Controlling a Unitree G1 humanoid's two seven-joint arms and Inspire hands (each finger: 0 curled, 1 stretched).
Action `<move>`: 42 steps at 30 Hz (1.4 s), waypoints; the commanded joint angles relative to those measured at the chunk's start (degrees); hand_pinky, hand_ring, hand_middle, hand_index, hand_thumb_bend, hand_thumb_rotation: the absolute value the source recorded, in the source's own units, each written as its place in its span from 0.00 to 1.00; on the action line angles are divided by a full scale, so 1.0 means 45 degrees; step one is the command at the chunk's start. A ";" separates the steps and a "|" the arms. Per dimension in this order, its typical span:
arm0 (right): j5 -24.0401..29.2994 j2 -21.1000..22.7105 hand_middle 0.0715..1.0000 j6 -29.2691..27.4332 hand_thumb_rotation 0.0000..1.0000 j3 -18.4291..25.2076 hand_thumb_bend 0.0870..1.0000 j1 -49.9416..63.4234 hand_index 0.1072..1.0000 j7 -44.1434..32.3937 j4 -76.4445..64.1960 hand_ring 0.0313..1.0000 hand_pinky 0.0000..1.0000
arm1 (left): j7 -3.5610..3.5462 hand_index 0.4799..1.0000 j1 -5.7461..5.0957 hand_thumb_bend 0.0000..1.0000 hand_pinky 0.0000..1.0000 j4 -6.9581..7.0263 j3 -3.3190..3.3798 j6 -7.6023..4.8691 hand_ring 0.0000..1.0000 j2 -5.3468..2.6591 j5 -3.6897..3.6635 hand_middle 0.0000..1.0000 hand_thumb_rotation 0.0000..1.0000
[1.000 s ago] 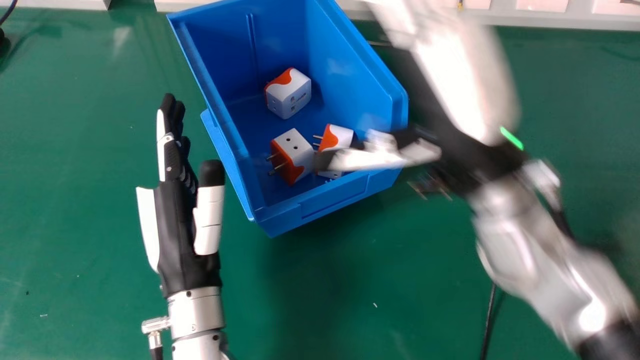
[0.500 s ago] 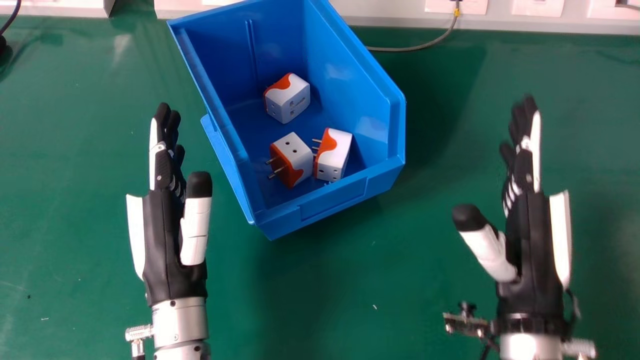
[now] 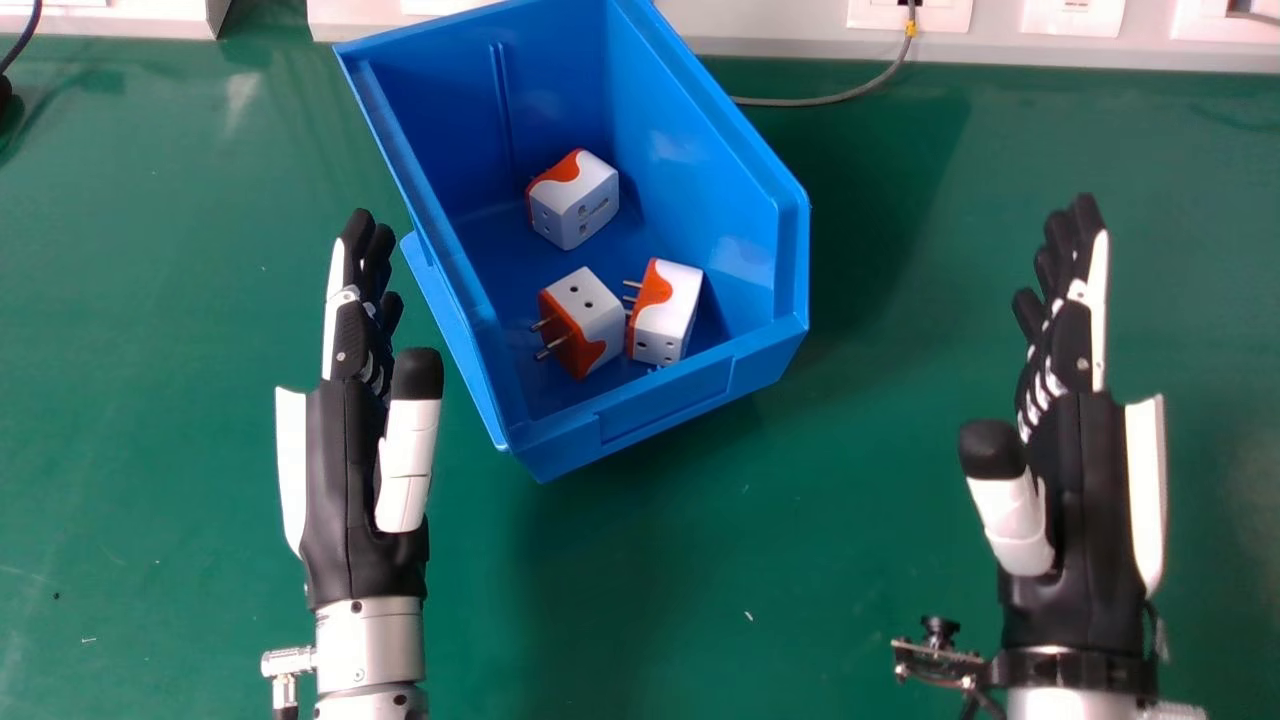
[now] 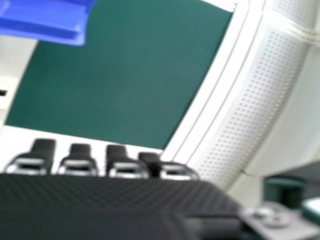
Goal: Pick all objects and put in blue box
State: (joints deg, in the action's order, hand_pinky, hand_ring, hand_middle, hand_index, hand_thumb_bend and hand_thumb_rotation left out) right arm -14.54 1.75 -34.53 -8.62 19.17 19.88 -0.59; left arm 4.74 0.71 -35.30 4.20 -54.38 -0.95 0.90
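Three white and orange plug adapters lie inside the blue box [image 3: 655,405] in the head view: one adapter [image 3: 574,200] towards the back, another adapter [image 3: 585,320] near the front with its pins pointing left, and a third adapter [image 3: 667,312] close on its right. Left of the box, my left hand [image 3: 350,470] is held open with straight fingers and holds nothing. My right hand [image 3: 1075,490] is also open and empty, well to the right of the box. The right hand view has the right hand [image 4: 100,195] along its bottom and part of the blue box [image 4: 45,20].
Green tabletop [image 3: 760,560] surrounds the box and runs between the two hands. A grey cable [image 3: 820,101] lies behind the box, leading to a white socket strip [image 3: 770,30] along the back edge. Another black cable [image 3: 22,40] is at the far left corner.
My right hand has swung from over the box out to the right, then slightly farther right. The left hand shifted a little left and back right. The adapters stay in the box.
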 commanded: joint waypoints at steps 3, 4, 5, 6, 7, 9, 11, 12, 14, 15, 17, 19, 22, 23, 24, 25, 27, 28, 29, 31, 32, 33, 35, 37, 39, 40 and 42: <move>-0.0472 -0.0375 1.00 -0.0243 1.00 0.0229 0.96 0.0263 1.00 0.0140 -0.0639 1.00 0.98 | -0.0207 0.91 -0.0046 0.94 0.97 0.0245 -0.0052 -0.0394 0.98 -0.0122 -0.0087 0.96 0.94; -0.0533 -0.0438 1.00 -0.0276 1.00 0.0270 0.96 0.0310 1.00 0.0157 -0.0665 1.00 0.99 | -0.0225 0.91 -0.0086 0.93 0.98 0.0294 -0.0045 -0.0401 0.98 -0.0143 -0.0077 0.96 0.94; -0.0564 -0.0499 1.00 -0.0299 1.00 0.0296 0.96 0.0360 1.00 0.0149 -0.0690 1.00 0.99 | -0.0252 0.91 -0.0128 0.93 0.98 0.0329 -0.0039 -0.0411 0.98 -0.0152 -0.0076 0.96 0.94; -0.0613 -0.0570 1.00 -0.0288 1.00 0.0314 0.96 0.0430 1.00 0.0149 -0.0739 1.00 0.99 | -0.0276 0.91 -0.0194 0.93 0.98 0.0373 -0.0040 -0.0427 0.98 -0.0163 -0.0080 0.96 0.94; -0.0669 -0.0623 1.00 -0.0287 1.00 0.0328 0.96 0.0491 1.00 0.0140 -0.0781 1.00 0.99 | -0.0294 0.91 -0.0271 0.93 0.98 0.0418 -0.0040 -0.0429 0.98 -0.0188 -0.0108 0.96 0.94; -0.0721 -0.0613 1.00 -0.0459 1.00 0.0371 0.97 0.0505 1.00 0.0090 -0.0703 1.00 0.99 | -0.0290 0.92 -0.0405 0.93 0.98 0.0491 -0.0031 -0.0448 0.98 -0.0237 -0.0126 0.96 0.94; -0.0681 -0.0592 1.00 -0.0641 1.00 0.0405 0.96 0.0405 1.00 0.0048 -0.0549 1.00 1.00 | -0.0156 0.92 -0.0497 0.94 0.98 0.0551 0.0020 -0.0442 0.98 -0.0277 0.0014 0.96 0.93; -0.0674 -0.0602 1.00 -0.0633 1.00 0.0425 0.95 0.0370 1.00 0.0032 -0.0533 1.00 1.00 | -0.0099 0.92 -0.0531 0.94 0.98 0.0584 0.0040 -0.0433 0.98 -0.0302 0.0067 0.96 0.93; -0.0616 -0.0629 1.00 -0.0548 1.00 0.0453 0.95 0.0338 1.00 -0.0044 -0.0586 1.00 1.00 | -0.0045 0.91 -0.0595 0.95 0.98 0.0651 0.0041 -0.0408 0.98 -0.0336 0.0151 0.96 0.93; -0.0628 -0.0627 1.00 -0.0505 1.00 0.0477 0.95 0.0333 1.00 -0.0065 -0.0626 1.00 1.00 | -0.0013 0.91 -0.0627 0.95 0.98 0.0689 0.0029 -0.0388 0.98 -0.0361 0.0220 0.96 0.93; -0.0640 -0.0588 1.00 -0.0433 1.00 0.0548 0.95 0.0316 1.00 -0.0127 -0.0716 1.00 0.99 | 0.0031 0.91 -0.0712 0.95 0.98 0.0822 -0.0046 -0.0322 0.98 -0.0410 0.0412 0.96 0.93; -0.0649 -0.0556 1.00 -0.0370 1.00 0.0591 0.95 0.0308 1.00 -0.0200 -0.0783 1.00 0.99 | -0.0037 0.91 -0.0751 0.96 0.98 0.0838 -0.0118 -0.0327 0.98 -0.0380 0.0454 0.96 0.93; -0.0402 -0.0495 1.00 -0.0289 1.00 0.0617 0.96 0.0225 1.00 -0.0471 -0.0815 1.00 0.99 | -0.0127 0.92 -0.0703 0.96 0.98 0.0856 -0.0158 -0.0235 0.98 -0.0245 0.0430 0.97 0.92; -0.0197 -0.0512 1.00 -0.0225 1.00 0.0590 0.96 0.0215 1.00 -0.0615 -0.0843 1.00 0.98 | -0.0141 0.92 -0.0662 0.96 0.98 0.0863 -0.0154 -0.0237 0.98 -0.0186 0.0428 0.97 0.92; -0.0038 -0.0523 1.00 -0.0223 1.00 0.0576 0.96 0.0180 1.00 -0.0735 -0.0827 1.00 0.99 | -0.0178 0.92 -0.0634 0.96 0.99 0.0909 -0.0154 -0.0220 0.98 -0.0141 0.0406 0.97 0.92; 0.0146 -0.0520 1.00 -0.0262 1.00 0.0559 0.96 0.0123 1.00 -0.0891 -0.0771 1.00 0.98 | -0.0237 0.92 -0.0619 0.97 0.99 0.0989 -0.0156 -0.0209 0.98 -0.0093 0.0375 0.97 0.92; 0.0447 -0.0497 1.00 -0.0246 1.00 0.0547 0.97 0.0034 1.00 -0.1199 -0.0663 1.00 0.98 | -0.0373 0.92 -0.0643 0.96 0.99 0.1178 -0.0160 -0.0140 0.98 -0.0004 0.0285 0.97 0.93; 0.0527 -0.0460 1.00 -0.0223 1.00 0.0554 0.97 0.0015 1.00 -0.1340 -0.0625 1.00 0.98 | -0.0384 0.92 -0.0663 0.96 0.99 0.1235 -0.0155 -0.0131 0.98 0.0016 0.0281 0.97 0.93; 0.0528 -0.0467 1.00 -0.0221 1.00 0.0583 0.97 0.0002 1.00 -0.1391 -0.0583 1.00 0.98 | -0.0346 0.92 -0.0704 0.96 0.99 0.1303 -0.0150 -0.0119 0.98 0.0009 0.0316 0.97 0.93; 0.0404 -0.0529 1.00 -0.0244 1.00 0.0651 0.97 -0.0002 1.00 -0.1361 -0.0497 1.00 0.98 | -0.0280 0.92 -0.0819 0.96 0.98 0.1393 -0.0169 -0.0167 0.98 -0.0058 0.0367 0.96 0.94; 0.0378 -0.0537 1.00 -0.0291 1.00 0.0685 0.97 -0.0005 1.00 -0.1354 -0.0431 1.00 0.98 | -0.0270 0.92 -0.0880 0.96 0.98 0.1405 -0.0201 -0.0223 0.98 -0.0118 0.0366 0.96 0.94; 0.0367 -0.0538 1.00 -0.0329 1.00 0.0708 0.97 -0.0023 1.00 -0.1356 -0.0364 1.00 0.98 | -0.0225 0.91 -0.0924 0.96 0.98 0.1392 -0.0221 -0.0279 0.98 -0.0195 0.0394 0.96 0.94; 0.0437 -0.0493 1.00 -0.0383 1.00 0.0753 0.97 -0.0166 1.00 -0.1429 -0.0188 1.00 0.98 | -0.0116 0.91 -0.0945 0.96 0.98 0.1295 -0.0230 -0.0370 0.98 -0.0351 0.0450 0.96 0.93; 0.0471 -0.0475 1.00 -0.0290 1.00 0.0760 0.96 -0.0267 1.00 -0.1533 -0.0137 1.00 0.98 | -0.0030 0.91 -0.0886 0.96 0.98 0.1141 -0.0212 -0.0446 0.98 -0.0435 0.0544 0.96 0.93; 0.0489 -0.0534 1.00 -0.0289 1.00 0.0747 0.96 -0.0319 1.00 -0.1608 -0.0094 1.00 0.99 | 0.0009 0.92 -0.0807 0.96 0.98 0.0960 -0.0210 -0.0500 0.98 -0.0475 0.0610 0.96 0.93; 0.0530 -0.0556 1.00 -0.0271 1.00 0.0738 0.96 -0.0339 1.00 -0.1667 -0.0083 1.00 0.99 | 0.0053 0.92 -0.0788 0.96 0.98 0.0893 -0.0211 -0.0529 0.98 -0.0500 0.0670 0.96 0.93; 0.0483 -0.0632 1.00 -0.0130 1.00 0.0711 0.96 -0.0388 1.00 -0.1712 -0.0075 1.00 0.98 | 0.0105 0.92 -0.0739 0.96 0.98 0.0784 -0.0201 -0.0577 0.98 -0.0476 0.0752 0.97 0.93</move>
State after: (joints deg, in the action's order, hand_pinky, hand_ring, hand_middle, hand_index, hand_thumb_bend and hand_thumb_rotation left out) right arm -12.84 -0.72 -35.32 -5.38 18.46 12.43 -0.44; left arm 5.03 -3.34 -31.61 3.59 -55.25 -2.95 3.48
